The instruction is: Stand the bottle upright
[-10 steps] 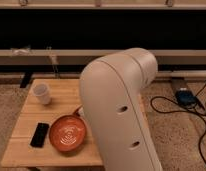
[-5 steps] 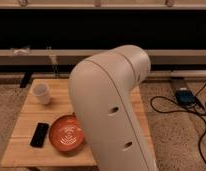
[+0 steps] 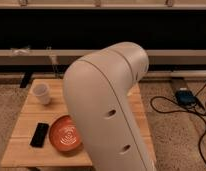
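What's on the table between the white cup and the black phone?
Only bare tabletop lies between the white cup and the black phone, in the camera view. The gripper is out of view.

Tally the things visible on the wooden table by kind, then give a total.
White cup: 1
Orange pan: 1
Black phone: 1
Total: 3
The arm covers much of the table. The bottle and the gripper are out of view, so neither is counted.

Bottle: not vis.; pose can't be told. Arm (image 3: 108, 110) covers rt half of surface (image 3: 26, 112). Pincer: out of view.
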Tool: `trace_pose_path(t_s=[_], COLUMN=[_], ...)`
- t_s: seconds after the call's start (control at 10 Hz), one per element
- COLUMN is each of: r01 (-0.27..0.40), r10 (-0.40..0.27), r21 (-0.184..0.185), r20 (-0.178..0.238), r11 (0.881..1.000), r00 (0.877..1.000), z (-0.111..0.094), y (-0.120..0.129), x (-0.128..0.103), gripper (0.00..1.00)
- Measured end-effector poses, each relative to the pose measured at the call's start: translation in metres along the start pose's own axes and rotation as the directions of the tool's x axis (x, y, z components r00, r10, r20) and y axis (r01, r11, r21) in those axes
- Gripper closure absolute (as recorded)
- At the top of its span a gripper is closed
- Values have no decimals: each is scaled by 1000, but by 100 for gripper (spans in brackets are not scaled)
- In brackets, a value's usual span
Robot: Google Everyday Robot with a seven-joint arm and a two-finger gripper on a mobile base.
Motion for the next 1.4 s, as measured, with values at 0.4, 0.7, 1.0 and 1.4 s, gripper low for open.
trace_pose_path(t_s=[0.4, 0.7, 1.0, 1.4], r01=[1, 2, 2, 2], r10=[-1, -2, -2, -2], r21=[1, 2, 3, 2], r20=[5, 5, 5, 5], r11=[1000, 1000, 1000, 1000], r00=[1000, 1000, 1000, 1000], z=[-3, -3, -3, -3], y=[1, 0, 0, 0], x=[7, 7, 7, 7], gripper=[23, 23, 23, 23])
